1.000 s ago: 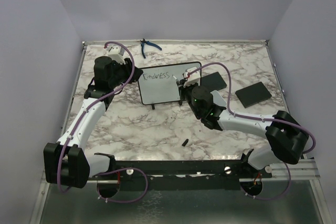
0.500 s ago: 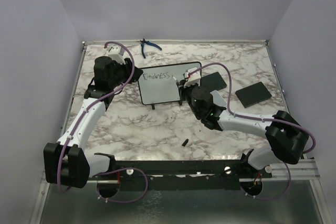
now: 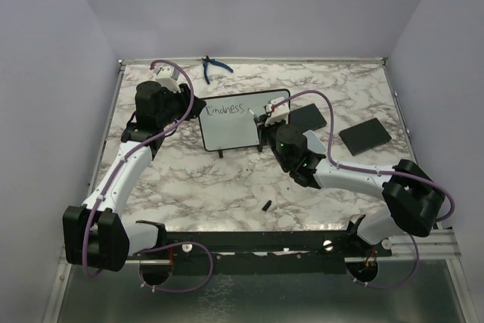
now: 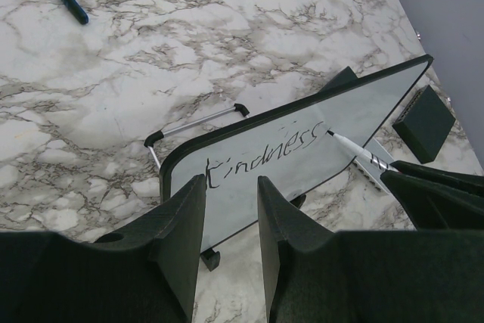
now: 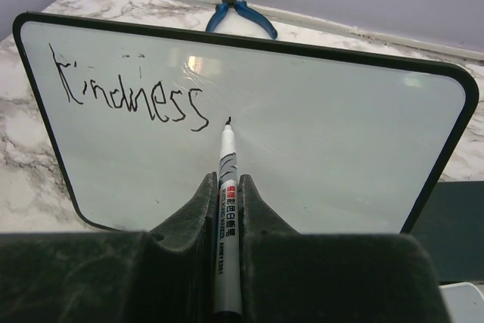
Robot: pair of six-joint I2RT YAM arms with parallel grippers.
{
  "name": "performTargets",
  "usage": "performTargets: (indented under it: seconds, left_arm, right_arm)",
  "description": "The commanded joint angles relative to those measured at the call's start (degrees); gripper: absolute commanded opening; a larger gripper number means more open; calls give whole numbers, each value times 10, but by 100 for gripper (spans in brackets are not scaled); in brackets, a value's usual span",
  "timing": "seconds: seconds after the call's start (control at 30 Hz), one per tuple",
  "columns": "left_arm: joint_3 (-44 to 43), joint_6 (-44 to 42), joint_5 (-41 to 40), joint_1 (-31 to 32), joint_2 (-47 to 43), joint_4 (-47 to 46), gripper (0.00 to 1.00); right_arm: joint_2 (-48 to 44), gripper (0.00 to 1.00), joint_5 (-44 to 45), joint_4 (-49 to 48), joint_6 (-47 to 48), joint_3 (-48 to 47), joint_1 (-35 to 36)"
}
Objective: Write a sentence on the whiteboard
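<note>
Right wrist view: the right gripper (image 5: 227, 181) is clamped on a marker (image 5: 226, 221), which points straight up between its jaws. The marker's black tip sits on the whiteboard (image 5: 325, 149), just right of the final "s". So far the sentence (image 5: 128, 92) is a single word, "Kindness", across the board's upper left. The rest of the white surface is bare.

From above, the whiteboard (image 3: 236, 132) stands tilted on its small black feet, toward the far middle of the marble table (image 3: 227, 179), with an arm on each side. The left gripper (image 4: 229, 191) hovers at the board's left end with its jaws apart, holding nothing; the board's lower corner shows through the gap. Blue pliers (image 3: 214, 68) lie at the far edge. Two black pads (image 3: 365, 135) lie right of the board.
</note>
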State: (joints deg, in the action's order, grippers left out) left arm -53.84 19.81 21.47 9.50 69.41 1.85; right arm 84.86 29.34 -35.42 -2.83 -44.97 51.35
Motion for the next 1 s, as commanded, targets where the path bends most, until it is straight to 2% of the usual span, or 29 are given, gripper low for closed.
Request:
performTargets:
  seconds: [0.0, 0.97]
  left_arm:
    - [5, -9, 6, 3, -14, -4, 35]
    - [4, -8, 8, 3, -14, -4, 35]
  right_arm:
    - [-8, 0, 24, -25, 15, -11, -3]
    - [-5, 0, 35, 11, -16, 19, -3]
